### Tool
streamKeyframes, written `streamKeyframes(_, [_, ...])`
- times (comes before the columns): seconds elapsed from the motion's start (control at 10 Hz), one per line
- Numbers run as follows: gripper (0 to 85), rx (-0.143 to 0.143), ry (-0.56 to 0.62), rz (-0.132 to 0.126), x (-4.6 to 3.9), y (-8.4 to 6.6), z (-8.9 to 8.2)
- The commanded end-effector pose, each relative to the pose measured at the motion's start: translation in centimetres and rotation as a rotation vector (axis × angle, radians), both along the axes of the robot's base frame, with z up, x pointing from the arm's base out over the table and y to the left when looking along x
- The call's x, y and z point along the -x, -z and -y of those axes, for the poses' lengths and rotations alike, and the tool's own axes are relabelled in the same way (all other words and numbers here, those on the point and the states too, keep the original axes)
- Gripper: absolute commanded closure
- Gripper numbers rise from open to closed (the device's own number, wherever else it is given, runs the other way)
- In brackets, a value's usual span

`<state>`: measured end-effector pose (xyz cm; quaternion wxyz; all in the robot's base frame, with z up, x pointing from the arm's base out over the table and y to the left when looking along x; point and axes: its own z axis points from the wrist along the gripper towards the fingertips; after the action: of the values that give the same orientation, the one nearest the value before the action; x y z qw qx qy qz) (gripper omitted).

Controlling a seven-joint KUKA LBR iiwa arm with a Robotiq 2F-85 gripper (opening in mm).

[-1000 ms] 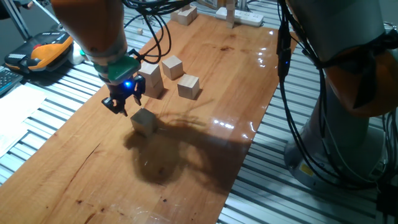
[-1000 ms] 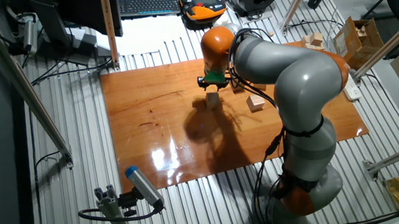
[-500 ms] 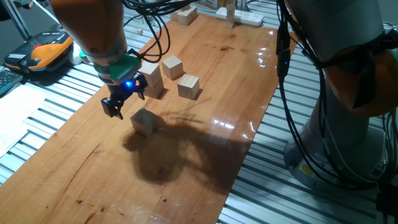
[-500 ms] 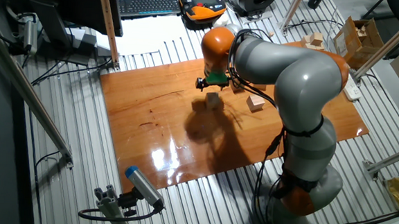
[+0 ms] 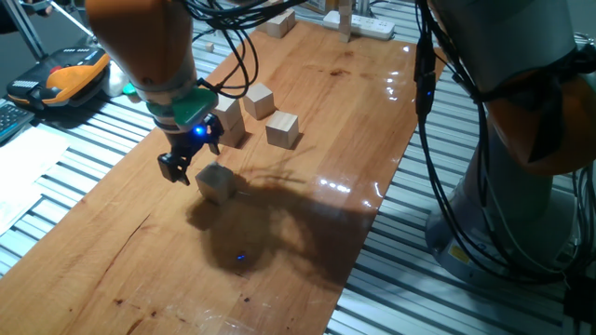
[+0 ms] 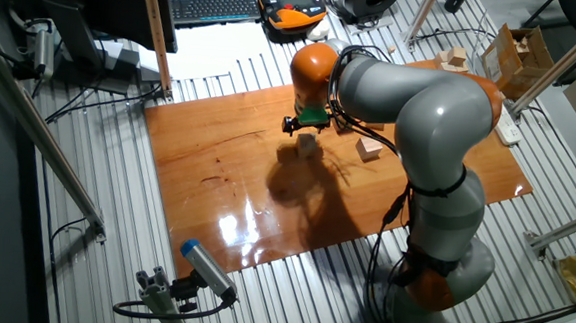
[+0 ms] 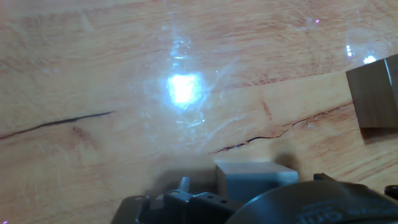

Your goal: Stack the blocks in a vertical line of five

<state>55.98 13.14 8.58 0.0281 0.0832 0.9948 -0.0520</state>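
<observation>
The gripper [image 5: 186, 166] hung just above the wooden table [image 5: 307, 140], its dark fingers spread apart with nothing between them, a blue light glowing on its body. Compared with half a second before, it had tilted and swung a little toward the nearest block [image 5: 215, 181], and a small blue spot had appeared on the wood in the arm's shadow. That lone block sat flat on the table just beside the fingertips, toward the table's middle, apparently not touching them. From the other fixed view the gripper [image 6: 302, 125] hovered at the upper edge of the same block [image 6: 308, 144]. In the hand view a grey cube face [image 7: 255, 180] showed at the bottom edge, close to the gripper housing, and another block [image 7: 375, 92] lay at the right border. Farther back stood 4 more cubes close together: a stack of 2 partly behind the wrist [image 5: 226, 117], 1 beyond it [image 5: 258, 100], and 1 to the right [image 5: 282, 129]. Another block [image 5: 277, 22] sat well apart near the far end, close to a white power strip [image 5: 365, 27].
</observation>
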Motion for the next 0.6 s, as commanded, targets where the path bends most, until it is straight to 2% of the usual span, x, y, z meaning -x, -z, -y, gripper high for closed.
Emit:
streamKeyframes(0.0, [0.0, 0.000, 0.017, -0.003, -0.05, 0.1, 0.1])
streamKeyframes(0.2, [0.0, -0.012, 0.042, 0.000, 0.01, 0.5, 0.6])
streamKeyframes(0.5, [0.0, -0.015, 0.040, 0.008, 0.40, 1.1, 0.7])
